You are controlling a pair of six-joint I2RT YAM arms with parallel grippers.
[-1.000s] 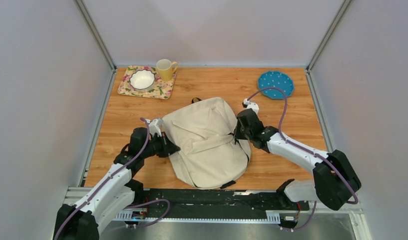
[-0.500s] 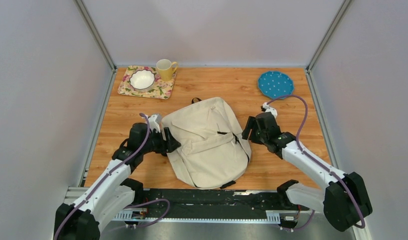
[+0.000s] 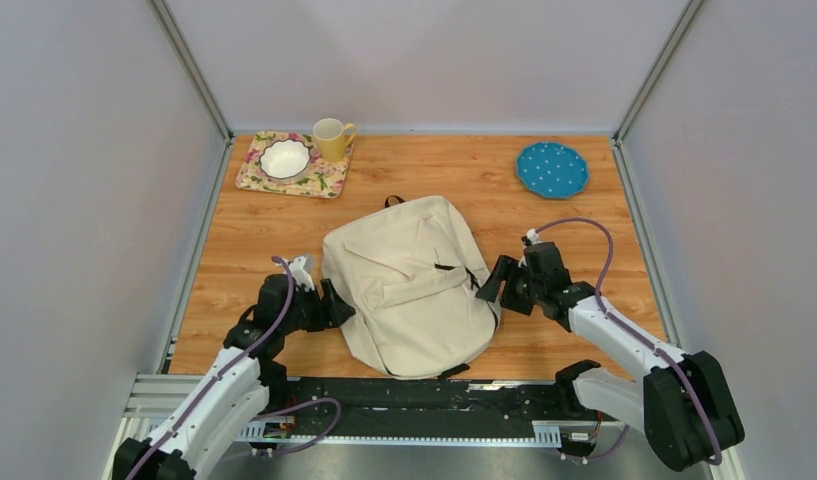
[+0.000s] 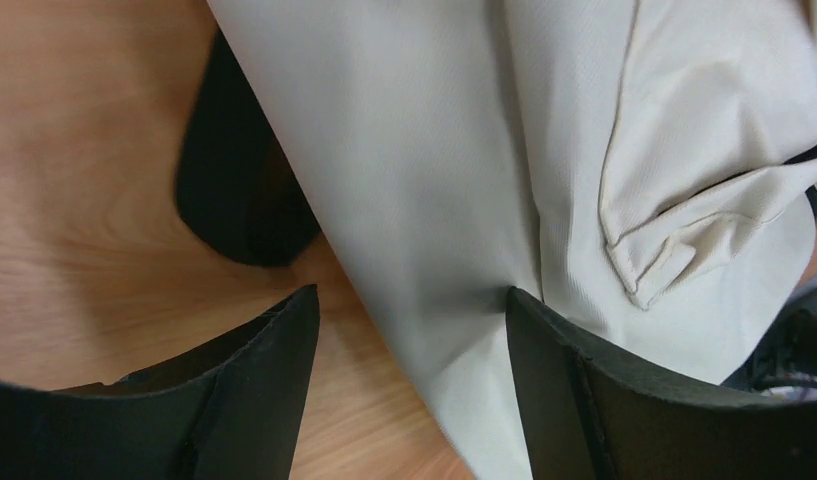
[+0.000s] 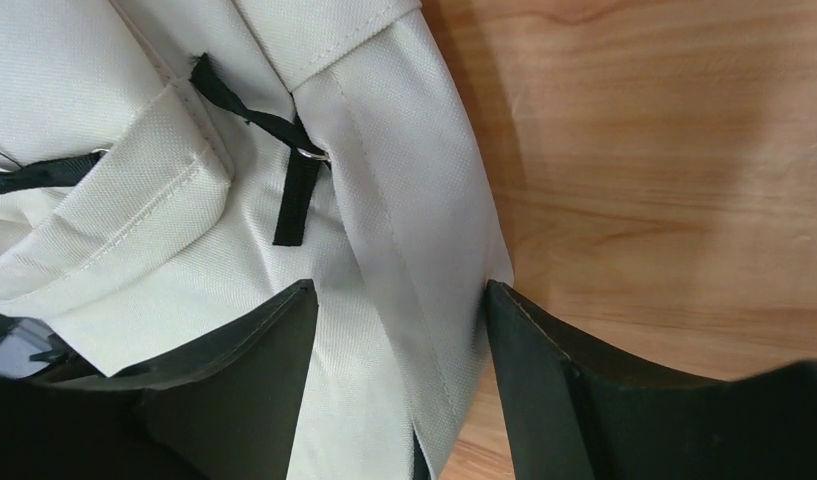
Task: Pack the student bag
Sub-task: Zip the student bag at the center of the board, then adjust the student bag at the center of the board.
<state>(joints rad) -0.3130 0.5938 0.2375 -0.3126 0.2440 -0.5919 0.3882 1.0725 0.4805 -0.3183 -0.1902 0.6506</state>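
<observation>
My left claw (image 3: 331,304) and right claw (image 3: 491,283) gape empty beside the student bag (image 3: 409,290); closing might pinch only loose cloth.

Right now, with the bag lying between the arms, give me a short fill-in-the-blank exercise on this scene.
1. The left gripper and the right gripper both stand ___ at the sides of the student bag.
2. The bowl on the floral tray is ___.
3. The mug beside that bowl is ___.
4. The dotted plate at the far right is ___.
Missing words: open; white; yellow; blue.
</observation>
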